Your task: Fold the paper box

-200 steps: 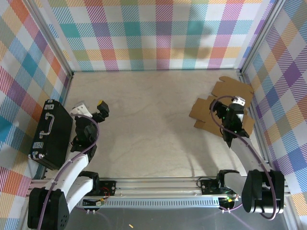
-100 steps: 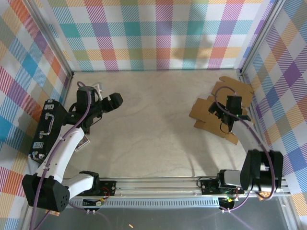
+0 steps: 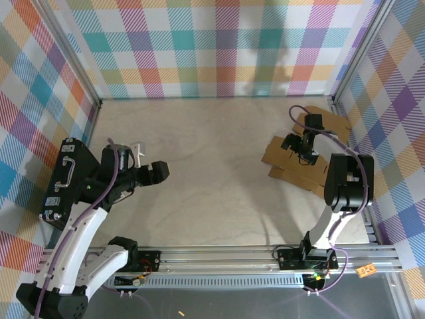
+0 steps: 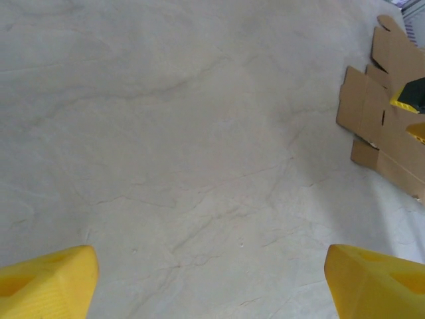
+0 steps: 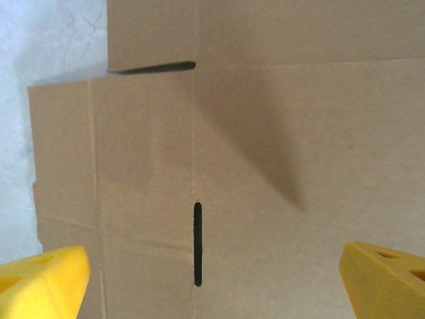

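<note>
Where the paper box lies, the right gripper gapes empty.

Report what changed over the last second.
The left gripper swung out from beside the case toward mid-table. The right gripper sank lower over the box, jaws wide, holding nothing. The box and case stayed put.
</note>
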